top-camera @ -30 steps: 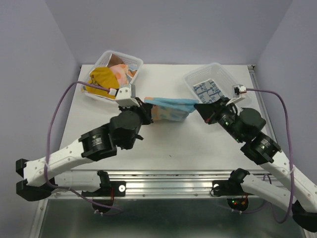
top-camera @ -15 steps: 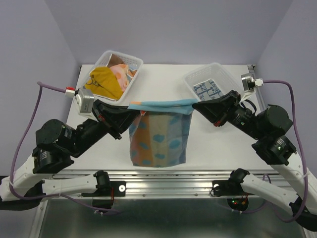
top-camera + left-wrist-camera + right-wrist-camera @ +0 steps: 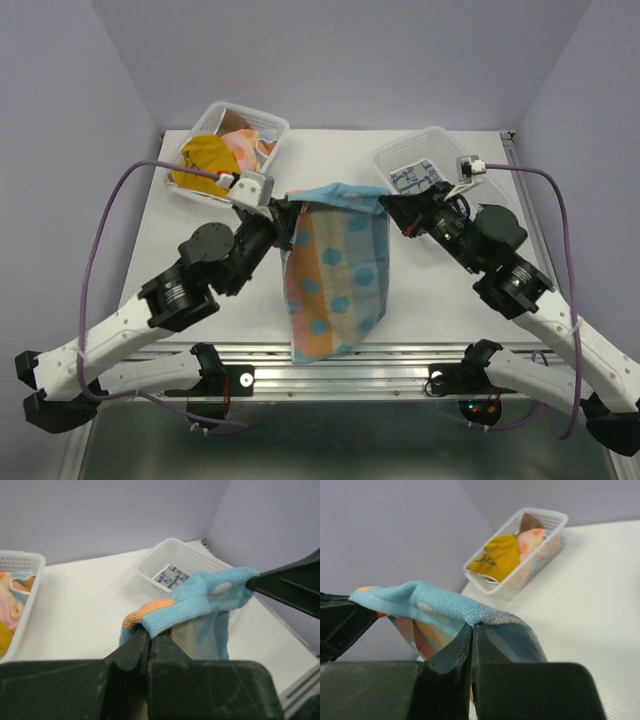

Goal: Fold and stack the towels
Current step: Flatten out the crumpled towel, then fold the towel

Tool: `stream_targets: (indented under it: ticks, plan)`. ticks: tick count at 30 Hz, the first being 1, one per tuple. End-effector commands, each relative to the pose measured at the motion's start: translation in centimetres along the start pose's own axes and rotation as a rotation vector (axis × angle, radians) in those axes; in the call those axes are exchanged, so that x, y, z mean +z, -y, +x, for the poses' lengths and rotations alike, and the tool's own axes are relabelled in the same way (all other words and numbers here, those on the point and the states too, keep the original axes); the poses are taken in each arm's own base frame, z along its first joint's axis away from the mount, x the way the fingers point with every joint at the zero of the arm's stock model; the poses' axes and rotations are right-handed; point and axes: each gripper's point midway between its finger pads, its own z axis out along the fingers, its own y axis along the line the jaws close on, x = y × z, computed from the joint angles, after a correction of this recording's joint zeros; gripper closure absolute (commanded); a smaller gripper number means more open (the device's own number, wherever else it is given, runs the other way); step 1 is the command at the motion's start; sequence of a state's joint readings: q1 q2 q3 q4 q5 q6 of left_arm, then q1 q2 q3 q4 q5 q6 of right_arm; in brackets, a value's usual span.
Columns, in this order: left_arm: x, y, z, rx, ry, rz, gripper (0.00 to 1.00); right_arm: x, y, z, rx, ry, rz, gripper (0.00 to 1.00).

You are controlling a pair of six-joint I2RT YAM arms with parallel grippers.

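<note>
Light blue dotted towel (image 3: 335, 280) hanging spread above the table's (image 3: 330, 160) near half, its top corners pinched by the left gripper (image 3: 289, 211) and right gripper (image 3: 386, 205), both clamped tight on it, mustard towel (image 3: 205, 160) in the far left basket (image 3: 250, 110), blue-print towel (image 3: 418, 180) in the far right basket (image 3: 405, 142)

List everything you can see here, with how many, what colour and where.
Hanging towel: one, light blue with orange patches, over the table's middle.
Left basket: one, clear, far left corner.
Right basket: one, clear, far right.
Yellow towel: one, mustard, left basket.
Pink towel: one, pastel, left basket.
Brown towel: one, brown, left basket.
Printed towel: one, white and blue, right basket.
Table: one, white.
Left gripper: one, black, shut on its left corner.
Right gripper: one, black, shut on its right corner.
</note>
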State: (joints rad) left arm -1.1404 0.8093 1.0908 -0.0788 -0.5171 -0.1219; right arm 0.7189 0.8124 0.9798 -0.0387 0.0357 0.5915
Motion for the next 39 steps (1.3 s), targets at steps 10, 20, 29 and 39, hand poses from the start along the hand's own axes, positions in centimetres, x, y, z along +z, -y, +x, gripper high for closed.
stream_targets:
  ticks: [10,20,29,39]
  plan:
    - [14.6,-13.2,3.5,0.154,-0.085,-0.192,1.00,10.1,12.6,0.3,-0.168,0.100,0.380,0.99]
    - [20.5,-19.2,6.7,0.252,-0.178,-0.240,1.00,16.4,19.6,0.7,-0.165,0.064,0.376,0.99]
    - [21.8,-22.0,12.1,0.322,-0.313,-0.264,1.00,18.3,23.3,3.9,-0.107,-0.079,0.389,0.99]
    - [17.0,-20.4,18.5,0.262,-0.478,-0.187,1.00,14.7,22.8,9.7,0.001,-0.296,0.360,0.99]
